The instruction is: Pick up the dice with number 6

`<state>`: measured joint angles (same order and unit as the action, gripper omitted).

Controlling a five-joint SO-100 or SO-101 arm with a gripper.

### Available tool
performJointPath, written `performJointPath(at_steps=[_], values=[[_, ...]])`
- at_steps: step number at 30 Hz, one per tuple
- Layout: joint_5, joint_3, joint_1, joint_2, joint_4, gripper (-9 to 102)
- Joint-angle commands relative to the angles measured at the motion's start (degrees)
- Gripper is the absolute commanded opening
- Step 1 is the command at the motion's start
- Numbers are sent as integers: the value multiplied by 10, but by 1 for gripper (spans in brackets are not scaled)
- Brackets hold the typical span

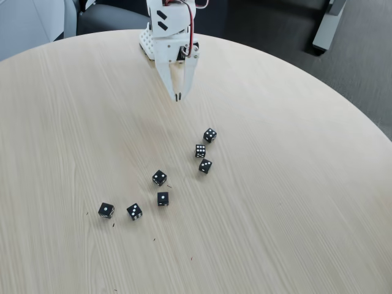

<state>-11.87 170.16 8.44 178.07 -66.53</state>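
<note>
Office-like: round table [294,202], dark carpet [355,79].

round light-wood table [294,202], seven black dice on it incl. six-pip die [200,150], arm base at far edge

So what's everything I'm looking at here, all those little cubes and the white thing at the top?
Dice: seven, black with white pips, scattered mid-table in the fixed view. Three sit close together below the gripper, the middle one being the die showing six; four more curve off to the lower left.
Table: one, round, pale wood grain, carrying all the dice.
Floor: dark, beyond the table's far edge.
Pale object: one, top left corner, cannot tell what it is.
Robot arm: one, white, at the table's far edge.
Gripper: one, white, pointing down above the table, fingertips together, holding nothing.
</note>
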Motion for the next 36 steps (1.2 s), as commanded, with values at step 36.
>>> performJointPath(at_steps=[36], values=[[-10, -3, 4, 4, -1, 2]])
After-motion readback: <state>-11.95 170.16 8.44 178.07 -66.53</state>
